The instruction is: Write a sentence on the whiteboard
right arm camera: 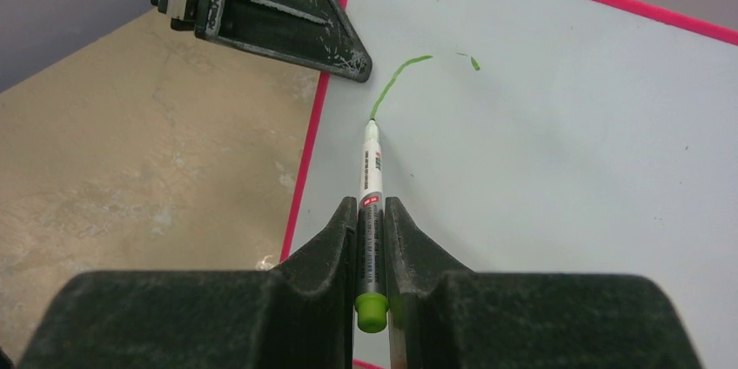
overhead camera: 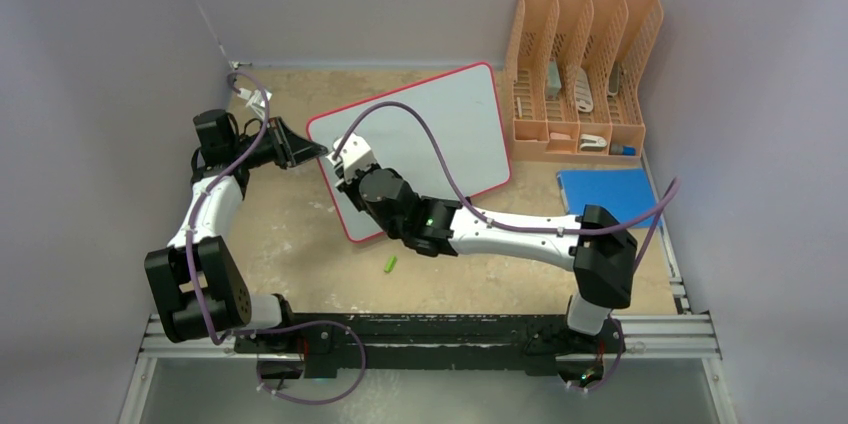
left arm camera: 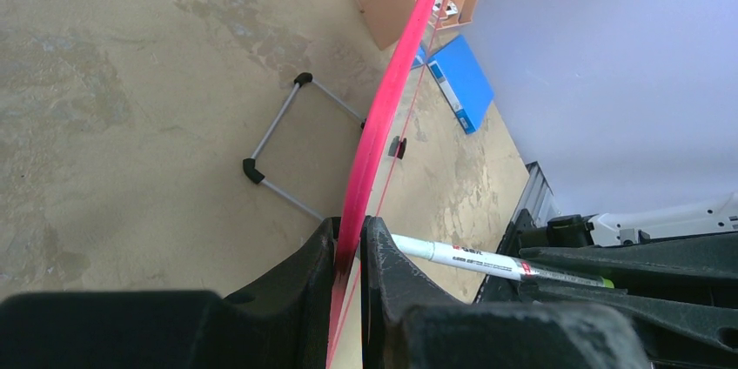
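Tan, blotchy table (overhead camera: 300,244) w/ pale walls round it. The whiteboard (overhead camera: 465,114) sits mid-frame in the top view, turned at an angle. Its left edge is in the left gripper (left arm camera: 350,243), whose jaws are nearly together, pinching the red rim; the left wrist view shows the board edge-on btwn the fingers. The right gripper (right arm camera: 372,212) is over the board's upper-left part, jaws narrow, clamped on a marker (right arm camera: 372,169) w/ its tip touching the board and its green end at the bottom of the frame. The sentence (right arm camera: 389,82) is just one curved green stroke running up-right from the tip, plus a tiny dash beside it; no letters readable. An orange file rack (overhead camera: 585,64) is at upper right, a blue folder (overhead camera: 610,194) below it, and a small green piece (overhead camera: 391,264) lies on the table lower centre.
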Robot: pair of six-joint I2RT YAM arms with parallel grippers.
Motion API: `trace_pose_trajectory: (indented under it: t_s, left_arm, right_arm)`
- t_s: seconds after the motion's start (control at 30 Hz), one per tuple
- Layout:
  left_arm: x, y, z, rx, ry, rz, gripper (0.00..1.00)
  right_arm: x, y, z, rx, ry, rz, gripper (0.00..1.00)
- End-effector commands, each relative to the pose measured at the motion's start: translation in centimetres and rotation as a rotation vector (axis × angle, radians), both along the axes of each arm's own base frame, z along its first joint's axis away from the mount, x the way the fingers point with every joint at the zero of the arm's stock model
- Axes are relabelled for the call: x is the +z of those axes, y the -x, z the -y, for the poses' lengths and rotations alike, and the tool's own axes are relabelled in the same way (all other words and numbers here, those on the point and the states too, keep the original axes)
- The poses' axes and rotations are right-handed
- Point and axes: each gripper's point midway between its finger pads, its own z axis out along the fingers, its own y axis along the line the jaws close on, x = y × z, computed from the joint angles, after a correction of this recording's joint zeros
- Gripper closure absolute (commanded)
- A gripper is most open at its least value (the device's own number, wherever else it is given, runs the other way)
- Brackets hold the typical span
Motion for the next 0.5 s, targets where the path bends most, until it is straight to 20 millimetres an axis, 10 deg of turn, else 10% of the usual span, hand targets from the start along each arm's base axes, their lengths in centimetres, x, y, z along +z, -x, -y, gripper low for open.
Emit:
trace_pose_trajectory:
  t_s: [0.0, 0.47]
  left_arm:
    - [-0.1, 0.0, 0.6, -0.007, -0.027, 0.002, 1.0]
    - [-0.1, 0.0, 0.7, -0.009, -0.027, 0.002, 1.0]
  right_arm:
    - [0.6, 0.1, 1.5, -0.023, 0.013, 0.005, 1.0]
    - [0.0, 0.0, 3.1, -0.072, 0.047, -0.016, 1.0]
